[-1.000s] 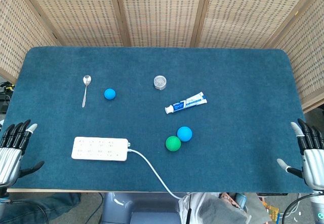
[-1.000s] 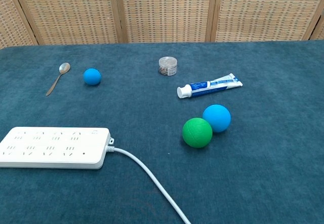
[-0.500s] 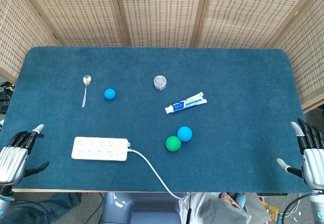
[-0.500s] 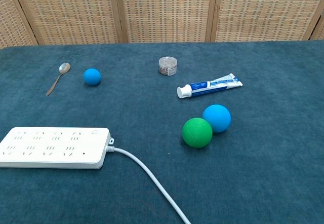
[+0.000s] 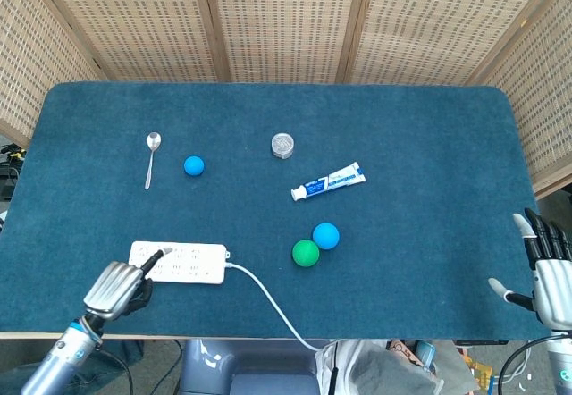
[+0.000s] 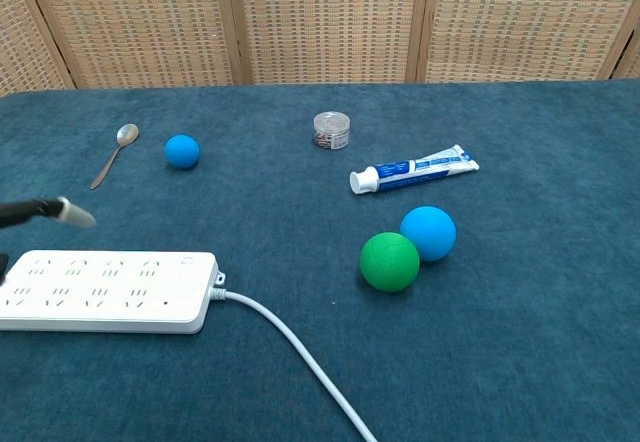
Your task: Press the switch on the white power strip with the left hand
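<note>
Head view shows the left hand (image 5: 118, 288) curled, one finger extended over the near-left end of the white power strip (image 5: 177, 262). Its switch seems nearer the cord (image 5: 268, 299) end, so pressing here could miss.

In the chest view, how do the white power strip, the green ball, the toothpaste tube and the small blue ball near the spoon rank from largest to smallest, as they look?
1. White power strip
2. Toothpaste tube
3. Green ball
4. Small blue ball

The strip lies nearest the camera and the small ball farther back, so this is apparent size only.
</note>
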{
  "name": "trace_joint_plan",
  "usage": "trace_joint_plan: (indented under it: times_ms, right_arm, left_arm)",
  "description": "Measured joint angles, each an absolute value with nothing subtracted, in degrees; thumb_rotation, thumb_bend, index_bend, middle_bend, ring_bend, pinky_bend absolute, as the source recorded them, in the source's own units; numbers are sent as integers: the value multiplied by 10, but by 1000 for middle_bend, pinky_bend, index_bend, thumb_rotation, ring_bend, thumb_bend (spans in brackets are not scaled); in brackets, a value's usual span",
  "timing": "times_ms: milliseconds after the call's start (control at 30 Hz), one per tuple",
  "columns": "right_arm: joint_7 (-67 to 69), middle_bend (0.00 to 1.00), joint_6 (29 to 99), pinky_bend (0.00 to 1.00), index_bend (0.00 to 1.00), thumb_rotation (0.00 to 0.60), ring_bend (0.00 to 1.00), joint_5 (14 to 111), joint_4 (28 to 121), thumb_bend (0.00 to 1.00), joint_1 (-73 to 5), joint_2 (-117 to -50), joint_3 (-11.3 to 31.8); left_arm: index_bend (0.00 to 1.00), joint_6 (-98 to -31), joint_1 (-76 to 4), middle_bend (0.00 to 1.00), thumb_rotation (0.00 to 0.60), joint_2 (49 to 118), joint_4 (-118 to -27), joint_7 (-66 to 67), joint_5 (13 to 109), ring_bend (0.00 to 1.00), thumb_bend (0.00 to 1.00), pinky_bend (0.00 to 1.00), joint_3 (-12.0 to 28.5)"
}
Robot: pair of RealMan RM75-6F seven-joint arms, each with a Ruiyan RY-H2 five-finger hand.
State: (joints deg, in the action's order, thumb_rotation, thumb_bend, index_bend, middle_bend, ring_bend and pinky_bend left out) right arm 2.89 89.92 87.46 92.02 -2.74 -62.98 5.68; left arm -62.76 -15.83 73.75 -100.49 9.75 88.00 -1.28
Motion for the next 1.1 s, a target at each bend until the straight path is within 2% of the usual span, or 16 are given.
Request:
trace_joint_plan:
  times_ms: [167, 467, 767, 1100]
  right_arm:
    - [35, 0, 893, 0, 0, 600, 0, 869, 918, 0, -29, -629, 58]
    - [44, 0, 882, 0, 0, 600, 0, 860, 917, 0, -31, -624, 58]
    - [47, 0, 881, 0, 0, 600, 0, 857, 917, 0, -31, -622, 58]
    - [46, 0, 879, 0, 0, 600, 0, 857, 918, 0, -31, -621, 57]
  left_arm:
    - [202, -579, -191, 1000, 600, 768, -1031, 182, 792, 1000, 1000, 1000, -2]
    - [206, -560, -233, 1000, 600, 825, -1047, 293, 676, 1000, 1000, 1000, 17]
    - [224, -575, -250, 1000, 600, 843, -1044, 321, 648, 1000, 1000, 1000, 16]
    - [227, -592, -253, 1000, 600, 832, -1048, 321, 638, 1000, 1000, 1000, 7]
